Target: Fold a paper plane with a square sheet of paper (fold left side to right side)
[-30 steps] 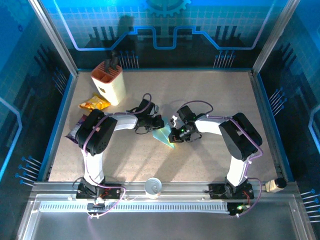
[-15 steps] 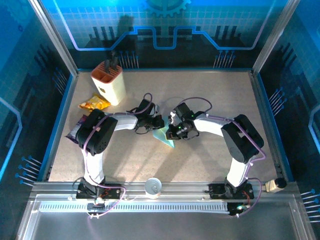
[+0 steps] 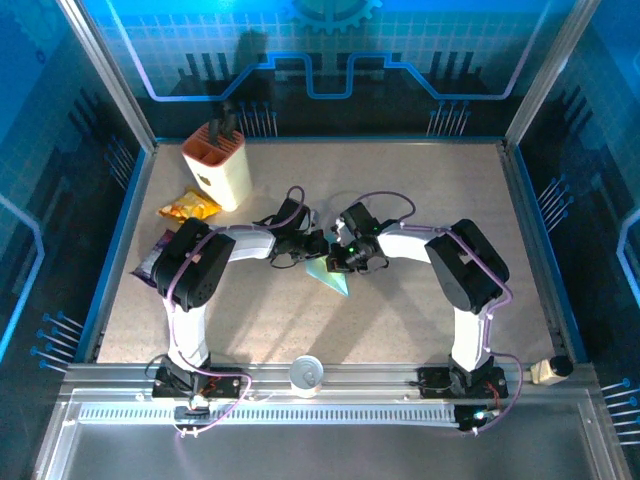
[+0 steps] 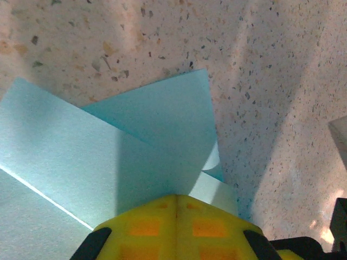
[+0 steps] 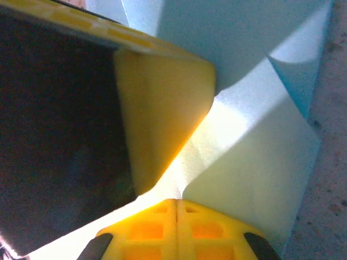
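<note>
Mid-fold: the paper sheet [image 3: 333,281] lies mid-table, already creased into a narrow layered kite, tip towards the arms. Both grippers crowd its far end. The right gripper [image 3: 346,258] has its jaws nearly together, and they press on the sheet, sliding along the fold. The left gripper [image 3: 312,246] presses down on the layers; its wrist view shows its yellow fingertips nearly together. Likely step: bringing the left half over to the right. The next move needs the left held as an anchor while the right gripper keeps sliding along the crease to press it. The grippers almost touch, so collision is the main risk. The knife block [image 3: 218,170], yellow snack packet [image 3: 188,207], purple snack packet [image 3: 152,258] and white cup [image 3: 306,372] sit well apart.
</note>
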